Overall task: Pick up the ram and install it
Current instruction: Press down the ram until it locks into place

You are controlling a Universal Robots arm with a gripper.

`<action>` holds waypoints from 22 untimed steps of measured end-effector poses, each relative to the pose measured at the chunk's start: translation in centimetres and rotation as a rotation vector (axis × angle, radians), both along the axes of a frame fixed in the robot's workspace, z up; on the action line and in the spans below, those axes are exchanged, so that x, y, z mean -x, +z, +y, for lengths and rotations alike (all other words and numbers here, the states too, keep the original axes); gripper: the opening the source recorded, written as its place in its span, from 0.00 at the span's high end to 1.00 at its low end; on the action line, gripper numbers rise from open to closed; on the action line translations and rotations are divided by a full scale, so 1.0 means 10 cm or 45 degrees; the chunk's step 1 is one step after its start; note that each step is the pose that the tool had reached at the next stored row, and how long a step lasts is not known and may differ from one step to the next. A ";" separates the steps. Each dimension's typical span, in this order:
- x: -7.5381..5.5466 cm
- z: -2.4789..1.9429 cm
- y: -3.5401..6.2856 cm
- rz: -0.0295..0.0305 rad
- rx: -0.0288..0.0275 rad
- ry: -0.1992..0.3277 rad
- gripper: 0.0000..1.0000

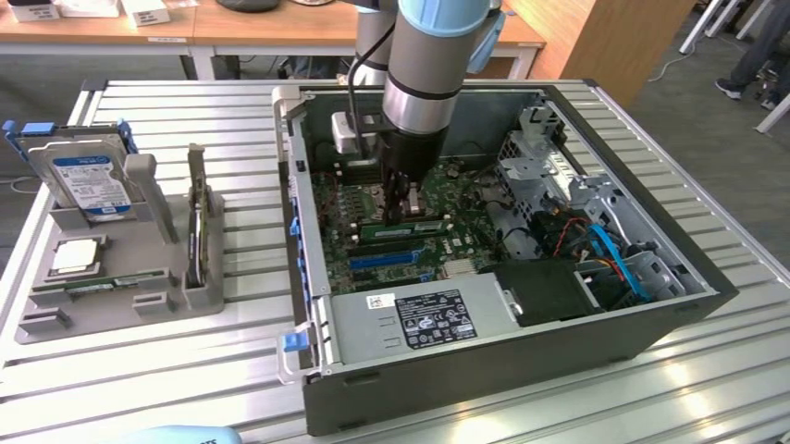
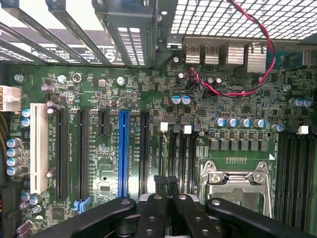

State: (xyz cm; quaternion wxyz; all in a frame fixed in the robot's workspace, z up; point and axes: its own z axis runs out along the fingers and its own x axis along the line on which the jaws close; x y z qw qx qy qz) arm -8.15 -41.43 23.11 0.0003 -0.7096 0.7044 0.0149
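Since the long thin green circuit-board ram stick with its pale label [image 1: 410,226] is sitting on edge right under my fingertips, down on the green motherboard [image 2: 99,124] among the black memory slots [image 2: 184,158], that's where all the risk is right now. My black two-finger gripper [image 1: 402,213] is squeezed fully together, tips pointing straight down at the stick's top edge. Honestly can't tell if I'm pinching that edge or just resting on it, and I can't tell if the stick is fully seated either.

What could go wrong, as I see it:
- If the stick isn't lined up square with its slot, pushing down could tilt it and leave one end high, or stress the board.
- With my fingers together the contact is narrow, so a push off-centre could rock the stick sideways.
- The silver metal processor socket clamp [image 2: 237,181] is just beside my fingers on one side, and the long blue expansion slot [image 2: 123,153] is near on the other. A slip could drag my tips across either.
- The red and black twisted wire [image 2: 247,82] lies further ahead of me, well apart, so snagging looks unlikely.

The open black computer case [image 1: 519,361] walls me in all around, so there's not much room for sideways corrections.
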 end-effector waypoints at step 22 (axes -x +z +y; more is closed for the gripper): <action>0.00 -0.001 -0.070 0.0005 0.0009 0.000 0.90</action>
